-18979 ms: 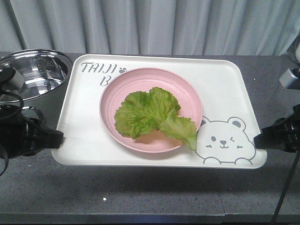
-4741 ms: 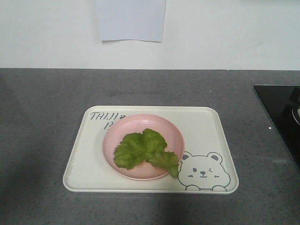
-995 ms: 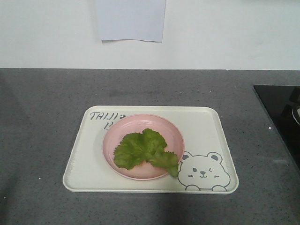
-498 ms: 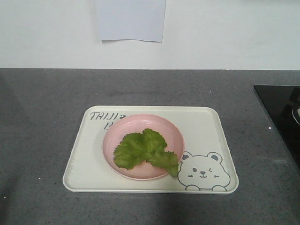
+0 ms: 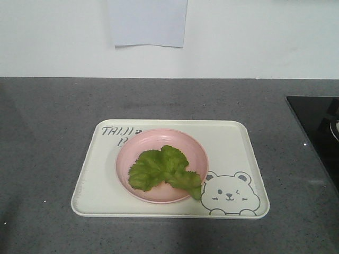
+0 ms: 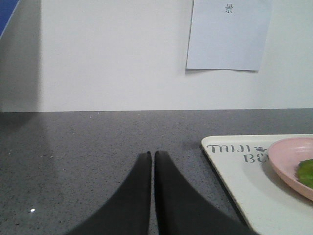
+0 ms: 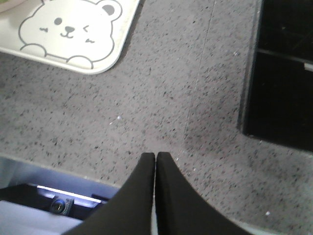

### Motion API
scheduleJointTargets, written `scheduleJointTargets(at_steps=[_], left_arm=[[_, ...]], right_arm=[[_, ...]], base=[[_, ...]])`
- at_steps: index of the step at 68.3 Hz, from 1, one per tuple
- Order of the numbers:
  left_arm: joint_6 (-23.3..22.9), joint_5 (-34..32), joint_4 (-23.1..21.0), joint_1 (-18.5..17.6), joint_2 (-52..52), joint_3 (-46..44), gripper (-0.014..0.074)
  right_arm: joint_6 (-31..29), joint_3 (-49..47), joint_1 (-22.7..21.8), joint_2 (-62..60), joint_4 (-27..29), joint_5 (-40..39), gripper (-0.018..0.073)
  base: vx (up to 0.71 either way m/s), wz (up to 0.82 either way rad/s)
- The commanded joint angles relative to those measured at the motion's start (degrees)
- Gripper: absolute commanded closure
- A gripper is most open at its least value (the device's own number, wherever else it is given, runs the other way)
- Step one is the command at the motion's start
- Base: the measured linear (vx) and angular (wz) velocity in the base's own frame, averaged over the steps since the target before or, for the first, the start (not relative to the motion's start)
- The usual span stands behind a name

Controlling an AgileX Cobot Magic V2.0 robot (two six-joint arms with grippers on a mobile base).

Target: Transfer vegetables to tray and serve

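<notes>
L gripper (image 6: 152, 155): fingers pressed together, nothing between them, parked over bare countertop (image 5: 47, 137) w/ tray corner at approx. 3 o'clock in wrist view. R gripper (image 7: 155, 156): fingers likewise pinched shut on nothing, poised over counter near front edge, bear-print tray corner at approx. 10 o'clock, black cooktop (image 5: 318, 132) at 2 o'clock.

Neither gripper visible in front view; both clear of tray, probably so load rests undisturbed.

Tray (image 5: 233, 143): flat on counter, lettering at 11 o'clock, bear at 5 o'clock. Pink plate (image 5: 196, 151) on tray, left of ctr. Lettuce leaf (image 5: 161, 168) inside plate, stem tip overhanging rim at 5 o'clock, touching bear print.

Paper sheet (image 5: 148, 21) on wall at 12 o'clock.

Judgement: serve step appears complete.
</notes>
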Motion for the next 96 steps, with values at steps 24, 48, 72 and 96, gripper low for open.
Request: scheduleJointTargets(at_steps=[24, 48, 72, 96], left_arm=[[-0.57, -4.7, -0.02, -0.28, -0.85, 1.55, 0.0602], [-0.51, -4.7, -0.02, -0.28, -0.85, 1.55, 0.0602], [-0.51, -4.7, -0.02, -0.28, -0.85, 1.55, 0.0602], [-0.51, -4.7, -0.02, -0.28, -0.85, 1.55, 0.0602]], right_arm=[[-0.64, 13.55, -0.59, -8.98, 0.0, -46.54, 0.0566], [-0.08, 33.59, -10.42, -26.19, 5.55, -64.53, 0.0565], [-0.08, 41.2, -10.35, -30.45, 5.15, -66.91, 0.0565], [-0.08, 41.2, -10.35, -30.45, 5.0, -66.95, 0.0565]], base=[[0.0, 0.0], [0.0, 0.0], [0.0, 0.0], [0.0, 0.0]])
